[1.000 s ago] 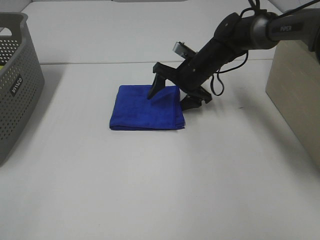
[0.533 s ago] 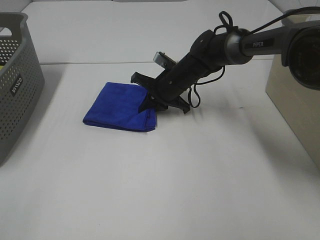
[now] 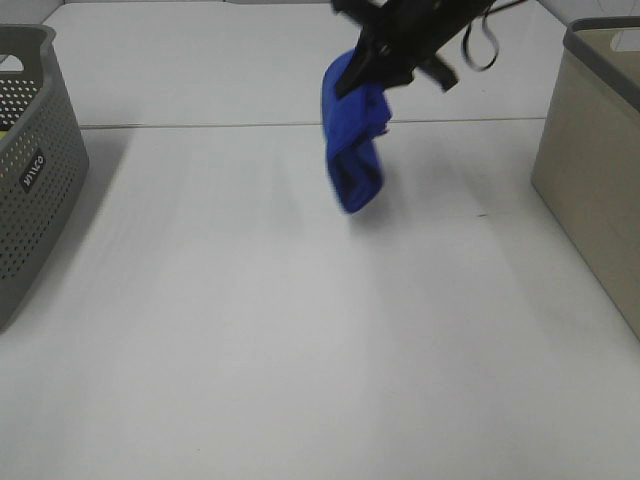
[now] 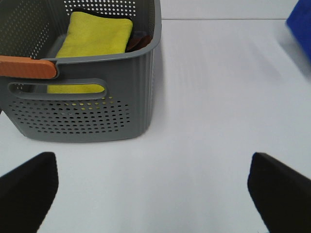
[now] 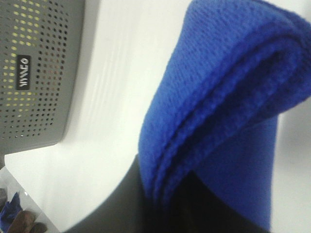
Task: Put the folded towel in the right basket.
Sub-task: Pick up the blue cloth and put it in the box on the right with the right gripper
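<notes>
The folded blue towel (image 3: 350, 140) hangs in the air above the back of the table, gripped at its top by my right gripper (image 3: 385, 55), which is shut on it. In the right wrist view the towel (image 5: 218, 92) fills the middle and right of the picture, folded over a dark finger (image 5: 146, 204). The right basket (image 3: 600, 160) is beige and stands at the table's right edge, to the right of the towel. My left gripper (image 4: 153, 189) is open and empty, its two dark fingertips (image 4: 26, 189) high over the table near the grey basket. A corner of the towel (image 4: 301, 24) shows in the left wrist view.
A grey perforated basket (image 3: 30, 170) stands at the left edge; in the left wrist view this basket (image 4: 87, 107) holds a yellow cloth (image 4: 97, 39). The white table (image 3: 300, 350) lies between the two baskets.
My right gripper closed on the towel, which slid left on the table, then lifted it up and to the right. The towel now hangs in the air.
</notes>
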Controlling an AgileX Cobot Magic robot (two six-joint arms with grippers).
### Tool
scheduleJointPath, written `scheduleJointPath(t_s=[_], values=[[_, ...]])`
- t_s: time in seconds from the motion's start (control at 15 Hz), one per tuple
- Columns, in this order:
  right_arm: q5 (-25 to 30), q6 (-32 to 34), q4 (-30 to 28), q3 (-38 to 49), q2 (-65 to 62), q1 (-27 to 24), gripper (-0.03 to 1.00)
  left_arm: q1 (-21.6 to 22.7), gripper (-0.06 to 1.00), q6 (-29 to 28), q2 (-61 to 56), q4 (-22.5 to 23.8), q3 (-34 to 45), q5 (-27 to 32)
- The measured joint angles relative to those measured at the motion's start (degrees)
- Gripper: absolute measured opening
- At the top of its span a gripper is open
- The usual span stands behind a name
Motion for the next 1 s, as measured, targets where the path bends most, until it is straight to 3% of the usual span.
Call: scheduleJointPath(t_s=[0.27,0.6,0.8,1.0], values=[[2.9,0.6,-2.1,-5.2,-12.7,-13.1,0.10,0.0,0.99,0.0,0.0,0.0,0.0,0.0],[3.0,3.6,-18.2,0.4,-27.4,-30.3,0.10,0.0,0.99,0.0,0.0,0.0,0.0,0.0],[3.6,2.5,-19.8,7.6,-29.8,-36.3,0.10,0.0,0.99,0.0,0.0,0.0,0.0,0.0],[3.8,0.6,-20.3,15.4,-29.0,-37.7,0.10,0.0,0.99,0.0,0.0,0.0,0.0,0.0]])
